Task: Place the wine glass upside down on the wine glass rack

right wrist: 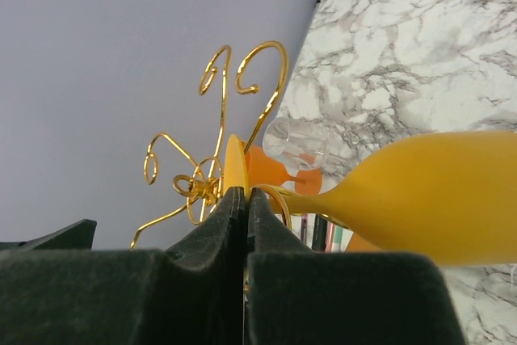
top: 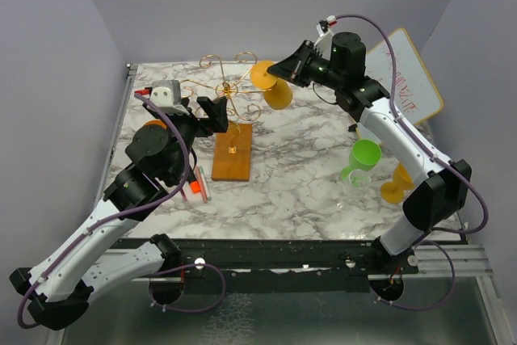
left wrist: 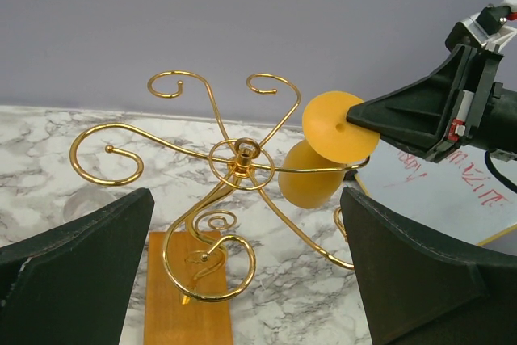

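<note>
Top external view: the right gripper [top: 284, 70] is clamped on the foot of the orange wine glass [top: 275, 90], which hangs in the air at the right side of the wine glass rack [top: 230, 90], foot uppermost and bowl lower, tilted rather than plumb. The left gripper [top: 216, 111] sits just beside the rack's post, jaws apart, holding nothing. A green glass [top: 363, 155] stands well apart on the right. As I judge it, the step in hand is the hanging itself: feeding the stem into one curled arm.

Left wrist view: here the fit is visible. One gold arm runs across the glass between foot [left wrist: 339, 127] and bowl [left wrist: 311, 175], so the stem looks to be at or in the wire; whether the foot rests on the wire I cannot tell. The next move likely calls for easing the stem further along the arm, bringing the glass upright-inverted, then letting go only once the foot bears on the wire.

Right wrist view: this shows the grip itself, which the others hide: the two fingers [right wrist: 218, 232] are pressed together on the thin edge of the foot, the bowl [right wrist: 428, 199] jutting to the right, the rack's curls behind
</note>
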